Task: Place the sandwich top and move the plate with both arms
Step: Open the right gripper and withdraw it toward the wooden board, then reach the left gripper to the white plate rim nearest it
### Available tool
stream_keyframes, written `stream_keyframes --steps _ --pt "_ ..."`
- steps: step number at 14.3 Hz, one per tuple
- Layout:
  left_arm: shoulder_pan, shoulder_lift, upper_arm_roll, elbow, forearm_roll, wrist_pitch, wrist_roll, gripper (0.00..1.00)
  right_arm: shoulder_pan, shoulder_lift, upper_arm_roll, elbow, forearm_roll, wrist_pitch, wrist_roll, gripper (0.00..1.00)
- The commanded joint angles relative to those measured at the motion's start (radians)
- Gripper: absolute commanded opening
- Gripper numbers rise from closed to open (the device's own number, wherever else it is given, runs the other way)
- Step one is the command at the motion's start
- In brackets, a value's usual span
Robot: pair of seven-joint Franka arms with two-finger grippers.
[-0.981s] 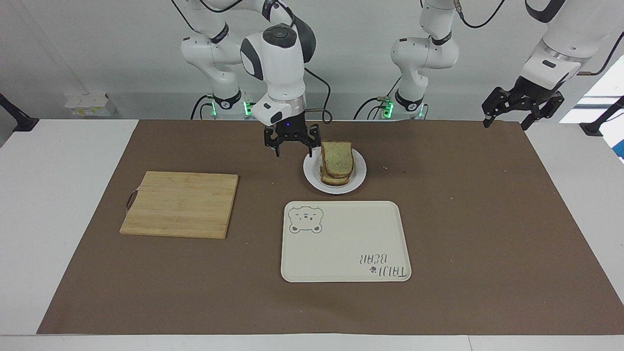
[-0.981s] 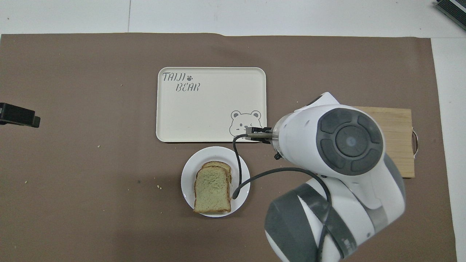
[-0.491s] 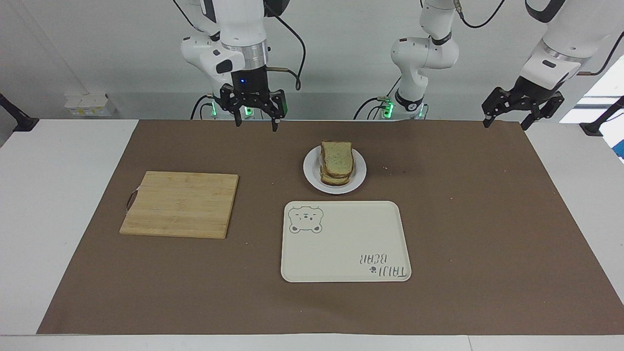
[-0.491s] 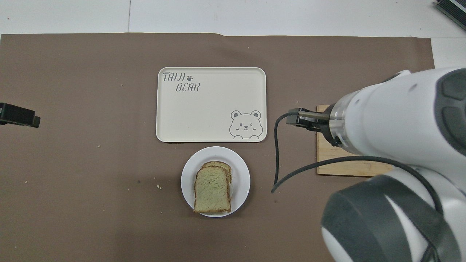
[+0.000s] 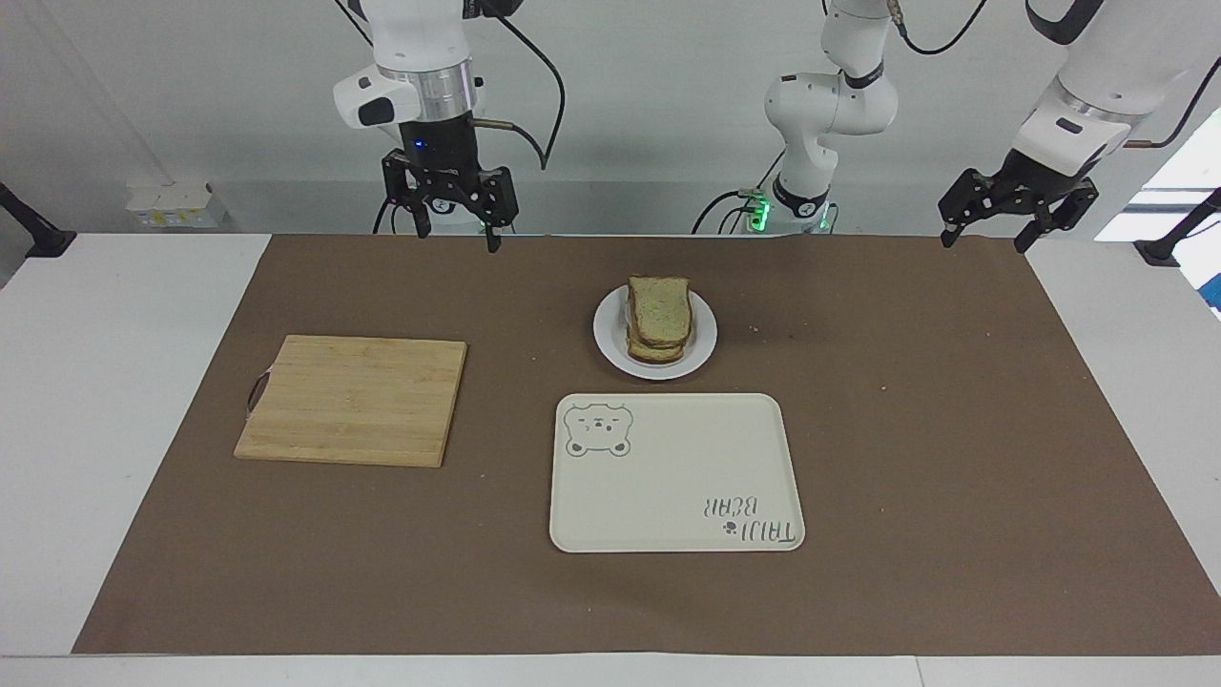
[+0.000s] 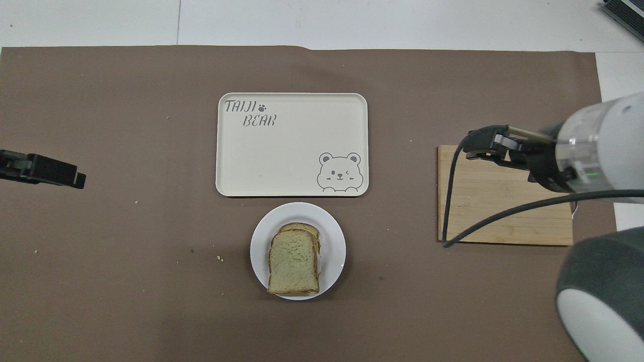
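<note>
While our right gripper [image 5: 456, 232] hangs with its fingers spread and nothing between them, it sits high above the cutting board, toward the right arm's end of the bench. Our left gripper [image 5: 985, 234] hangs the same way, fingers apart and empty, over the mat's side at the left arm's end; in the overhead view only its dark tip [image 6: 43, 170] shows.

Below our right gripper, we see the wooden cutting board [image 5: 353, 399] lying flat on the mat toward the right arm's end. Near the middle of the mat stands the plate [image 5: 610, 345], and on it the sandwich top [image 5: 658, 310] lies flat as the uppermost slice of a stack of bread, well apart from both of our grippers. Just beside the plate, farther from the robots, lies the cream tray [image 5: 668, 496] with its bear drawing and lettering. Crumbs dot the mat around the plate.
</note>
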Motion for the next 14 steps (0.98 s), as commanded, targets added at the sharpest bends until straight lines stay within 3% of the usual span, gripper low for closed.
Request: stream_keyframes --steps 1,4,6,11,14 --pt "-0.092 -0.070 0.004 -0.184 -0.071 0.103 -0.013 1.00 -0.007 -0.020 -0.077 -0.003 0.032 -0.047 -0.137 1.00" --pt "-0.158 -0.144 0.004 -0.412 -0.208 0.310 -0.016 1.00 -0.006 -0.040 -0.162 -0.006 0.022 -0.070 -0.300 1.00" --pt "-0.197 -0.165 0.004 -0.514 -0.261 0.413 -0.018 1.00 -0.006 -0.051 -0.176 -0.017 0.007 -0.093 -0.407 1.00" --pt "-0.261 -0.190 0.001 -0.764 -0.452 0.715 -0.011 1.00 -0.006 -0.088 -0.177 -0.058 0.015 -0.162 -0.423 1.00" --pt "-0.307 -0.179 0.001 -0.859 -0.588 0.852 0.040 1.00 -0.006 -0.083 -0.177 -0.051 0.009 -0.167 -0.426 1.00"
